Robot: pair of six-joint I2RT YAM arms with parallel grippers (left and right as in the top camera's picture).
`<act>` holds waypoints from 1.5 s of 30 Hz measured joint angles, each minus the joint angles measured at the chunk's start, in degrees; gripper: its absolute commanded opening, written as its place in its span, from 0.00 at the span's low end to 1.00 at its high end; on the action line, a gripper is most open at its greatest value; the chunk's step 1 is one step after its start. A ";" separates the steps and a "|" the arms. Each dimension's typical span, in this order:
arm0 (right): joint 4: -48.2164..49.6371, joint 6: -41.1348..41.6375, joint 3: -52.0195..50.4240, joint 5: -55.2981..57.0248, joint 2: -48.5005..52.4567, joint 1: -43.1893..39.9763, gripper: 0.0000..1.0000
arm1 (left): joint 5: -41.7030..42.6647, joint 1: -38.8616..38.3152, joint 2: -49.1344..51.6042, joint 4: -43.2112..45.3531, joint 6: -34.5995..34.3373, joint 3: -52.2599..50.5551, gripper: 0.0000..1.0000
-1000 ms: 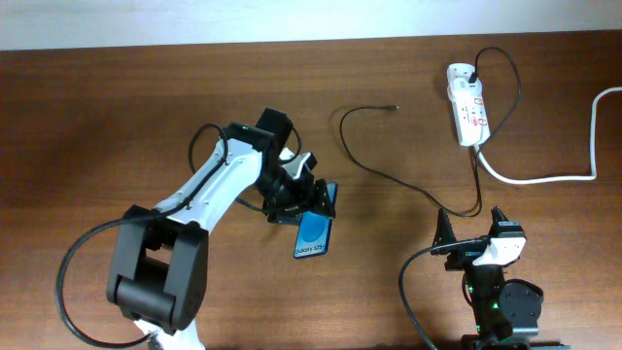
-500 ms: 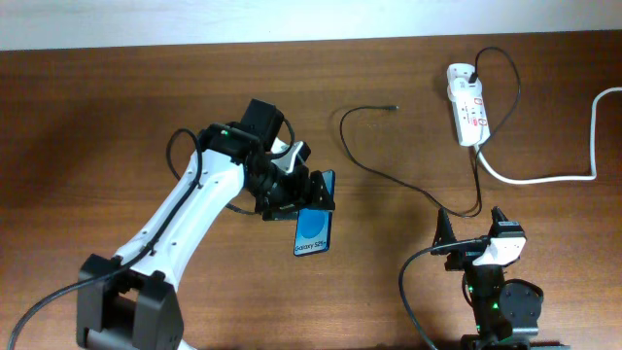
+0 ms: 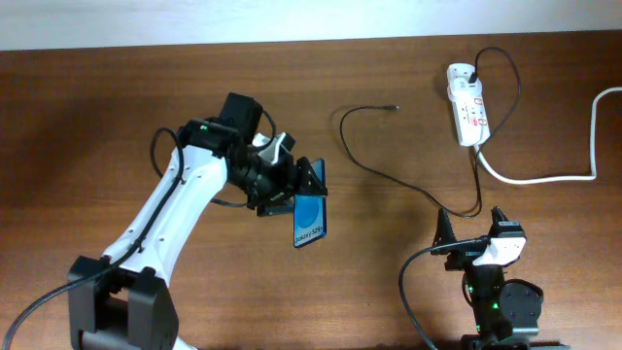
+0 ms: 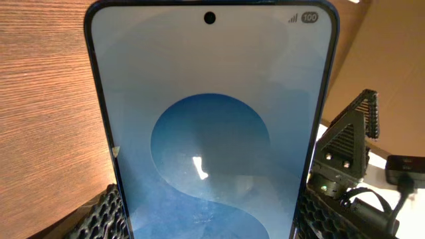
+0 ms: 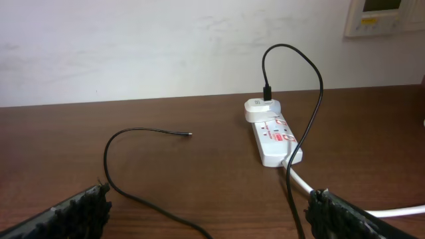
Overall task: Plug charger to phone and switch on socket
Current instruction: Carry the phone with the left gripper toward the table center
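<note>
left claw (image 3: 299, 185) clamps the slim glossy phone (image 3: 310, 222) between ribbed black pads (image 4: 98, 216); right claw (image 3: 472, 231) gapes wide, empty.

The overhead camera shows you part of the table (image 3: 87, 87) from above at a slant. The left wrist camera sits very near the phone (image 4: 210, 133), whose screen fills its picture. The right wrist camera looks low across the table toward the wall (image 5: 133, 53), sharing the socket (image 5: 273, 136) and charger (image 5: 158, 129) with the overhead view.

Overhead, the left hand (image 3: 294, 183) crosses the middle of the phone (image 3: 310, 222). On the socket (image 3: 467, 105), switch positions are too small to read; its white cord (image 3: 554, 179) leaves the right edge.
</note>
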 measured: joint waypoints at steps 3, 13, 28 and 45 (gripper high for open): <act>0.00 -0.04 0.00 0.00 0.00 0.00 0.98 | 0.26 0.63 0.00 0.00 -0.04 0.00 0.50; 0.00 -0.04 0.02 0.00 0.00 0.00 0.98 | 3.67 1.11 5.49 0.04 -0.26 0.24 0.50; 0.00 -0.04 0.00 0.00 0.00 0.00 0.98 | 7.48 4.24 7.10 0.04 -4.13 0.26 0.48; 0.00 -0.04 0.02 0.00 0.00 0.00 0.98 | 10.10 4.22 7.10 2.23 -4.79 0.26 0.49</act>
